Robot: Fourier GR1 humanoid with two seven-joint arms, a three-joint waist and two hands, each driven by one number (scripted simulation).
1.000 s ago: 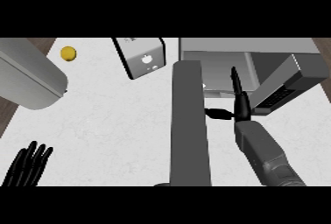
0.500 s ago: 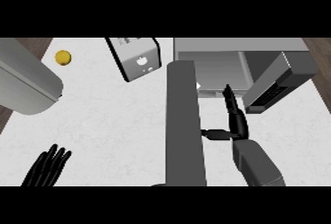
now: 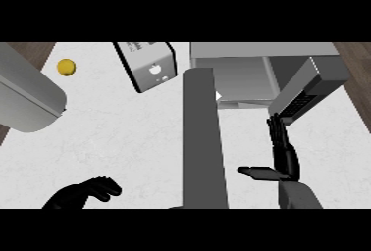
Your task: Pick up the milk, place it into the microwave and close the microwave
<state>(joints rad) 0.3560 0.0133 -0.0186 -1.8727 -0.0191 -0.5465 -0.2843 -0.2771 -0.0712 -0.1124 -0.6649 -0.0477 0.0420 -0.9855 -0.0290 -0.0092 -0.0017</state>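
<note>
The milk [image 3: 152, 66] is at the microwave [image 3: 250, 51], mostly hidden behind the open door. The microwave's grey door [image 3: 200, 142] is swung wide open and reaches toward the lower edge. To the right of the door, my right hand [image 3: 284, 154] is open, with straight fingers pointing at the microwave's front and the thumb spread toward the door. It holds nothing. My left hand [image 3: 83, 193] is at the lower left with its fingers curled and nothing in them, far from the milk.
A large rounded grey object [image 3: 25, 98] lies at the left edge. A small yellow round thing [image 3: 66, 67] sits at the back left. The microwave's dark keypad panel [image 3: 299, 104] juts out above my right hand.
My right hand has drawn back from the microwave toward the lower edge, still open. My left hand's fingers went from straight to curled, and it shifted right.
</note>
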